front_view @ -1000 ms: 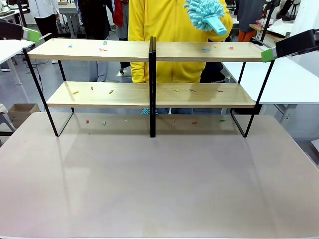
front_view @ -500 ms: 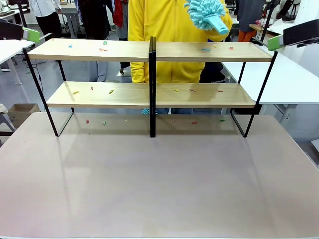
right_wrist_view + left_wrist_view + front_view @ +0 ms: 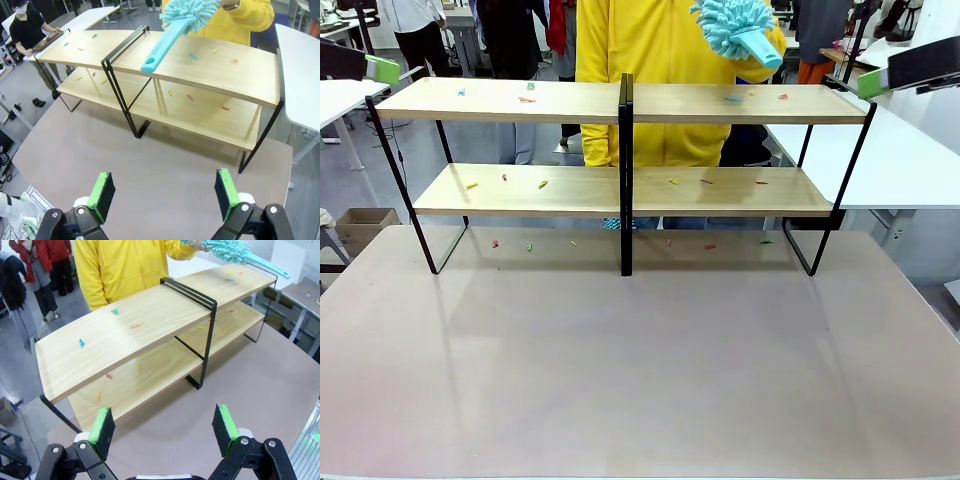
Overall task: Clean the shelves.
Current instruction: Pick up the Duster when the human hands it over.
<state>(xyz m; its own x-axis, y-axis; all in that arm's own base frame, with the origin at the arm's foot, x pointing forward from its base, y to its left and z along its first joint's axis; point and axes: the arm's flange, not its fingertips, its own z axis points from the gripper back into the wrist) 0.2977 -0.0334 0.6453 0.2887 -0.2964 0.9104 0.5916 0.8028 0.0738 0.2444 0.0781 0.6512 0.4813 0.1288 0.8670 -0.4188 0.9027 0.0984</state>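
Across the far half of the grey-beige table (image 3: 640, 380) stand the shelves (image 3: 520, 100), a wide two-tier rack of two long light-wood boards on a thin black metal frame with a black centre post. Both boards are sprinkled with small coloured scraps (image 3: 525, 98) in red, orange, green and blue. The front view adds a row of such scraps lying on the table under the lower board. Behind the rack stands a person in a yellow top (image 3: 650, 40), holding a fluffy turquoise microfibre duster with a pale blue plastic handle (image 3: 732, 28) above the top board, clear of the wood, on the half towards the robot's right. The right wrist view shows the duster's handle slanting down just right of the centre post; the left wrist view shows it jutting out near the rack's far end. The left gripper (image 3: 165, 422) hangs near the rack's left end, its green-padded claw spread wide with nothing between the pads. The right gripper (image 3: 162, 187) looks down from the opposite end, its claw likewise spread wide and empty.
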